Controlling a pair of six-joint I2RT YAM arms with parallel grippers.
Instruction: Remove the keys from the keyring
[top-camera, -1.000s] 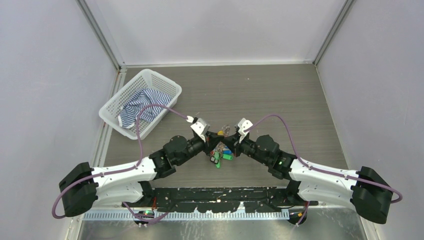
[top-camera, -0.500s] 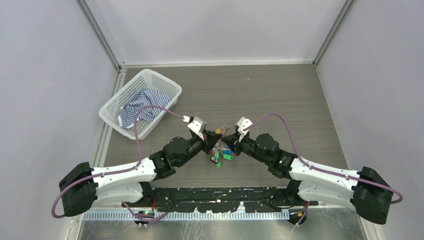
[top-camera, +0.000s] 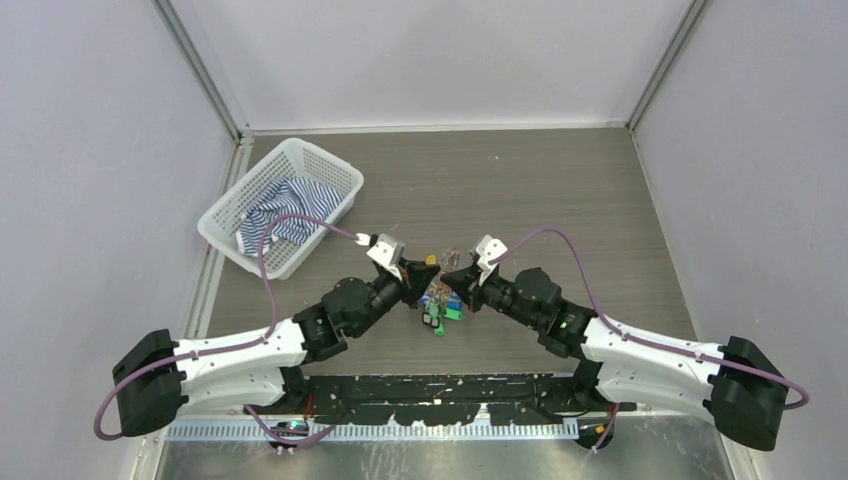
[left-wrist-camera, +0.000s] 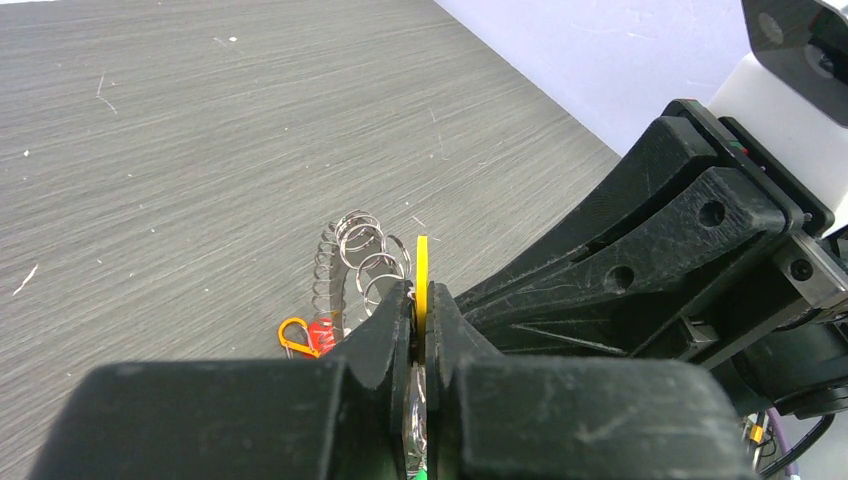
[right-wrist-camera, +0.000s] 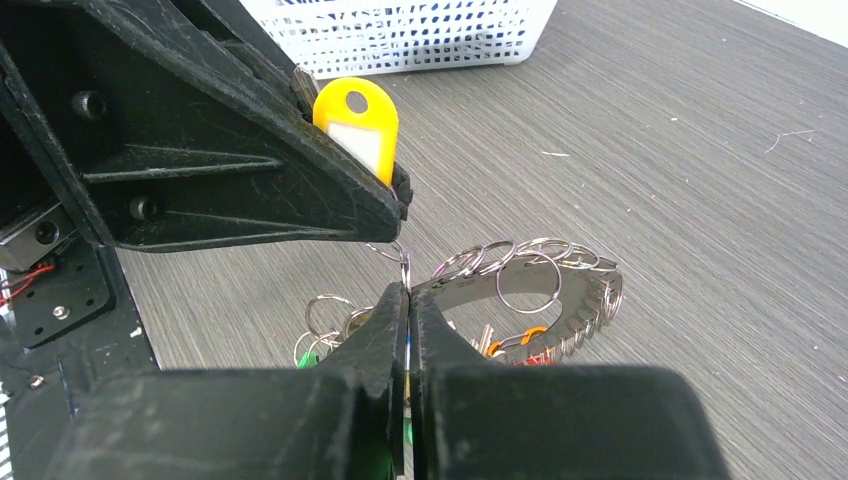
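Note:
The keyring (right-wrist-camera: 560, 292) is a toothed metal band threaded with small wire rings, and it hangs well above the table. The keys (top-camera: 441, 305), with green, blue and red heads, dangle beneath it. My left gripper (left-wrist-camera: 421, 295) is shut on a yellow tag (left-wrist-camera: 421, 262), which stands upright out of its tips. My right gripper (right-wrist-camera: 408, 292) faces it, shut on the keyring's near edge, and a thin small ring (right-wrist-camera: 404, 262) pokes up from between its jaws. In the top view the left gripper (top-camera: 425, 268) and right gripper (top-camera: 450, 277) nearly touch tip to tip.
A white mesh basket (top-camera: 230, 205) holding a blue striped cloth (top-camera: 280, 210) sits at the back left, close to the left arm's cable. An orange clip (left-wrist-camera: 292, 336) hangs among the keys. Grey walls enclose the wooden table (top-camera: 560, 200).
My left gripper has drawn back a little to the left with the yellow tag. The bunch has shifted slightly with it. The right gripper has barely moved.

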